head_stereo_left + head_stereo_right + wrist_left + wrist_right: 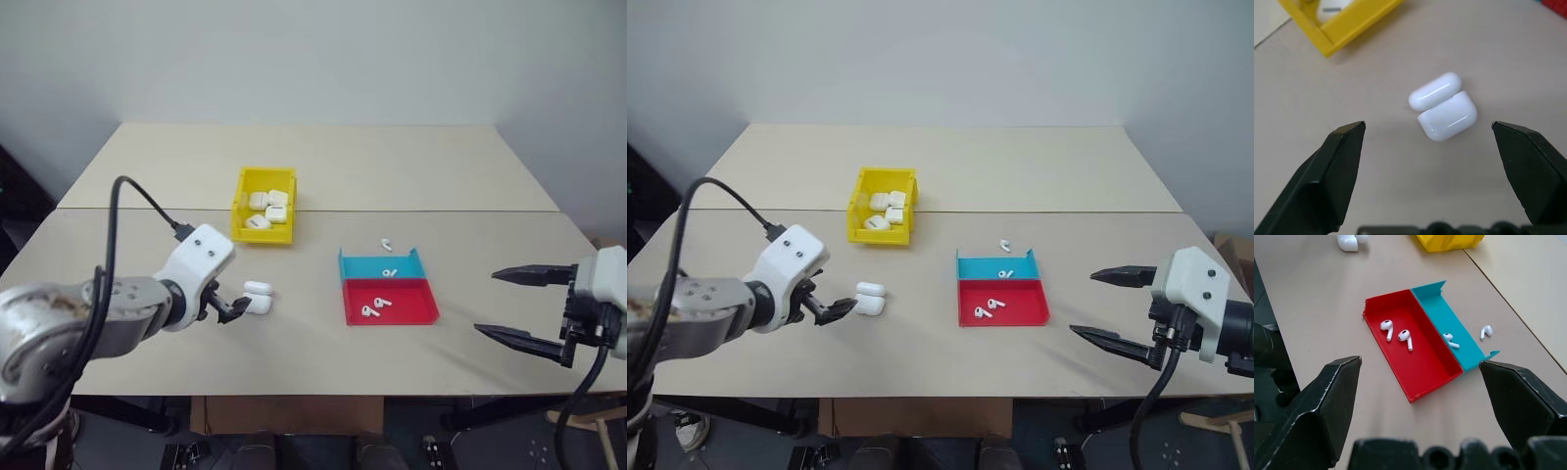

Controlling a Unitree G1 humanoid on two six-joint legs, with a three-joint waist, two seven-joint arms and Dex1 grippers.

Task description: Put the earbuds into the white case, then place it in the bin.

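From the head, the left hand (235, 311) is seen spread open just beside the white case (258, 297) on the bench (411, 166) — the yellow bin (265, 205) sits behind. At the left wrist, the case lies lid-open between the fingers, untouched. At the right wrist, the right hand (1422, 369) is held open — two earbuds (1398, 333) lie in the red tray (1425, 357).

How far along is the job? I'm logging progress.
Done: several white cases lie in the yellow plastic bin. In hand: open left gripper frames the open white charging case. Left: white earbuds lie in the red tray.
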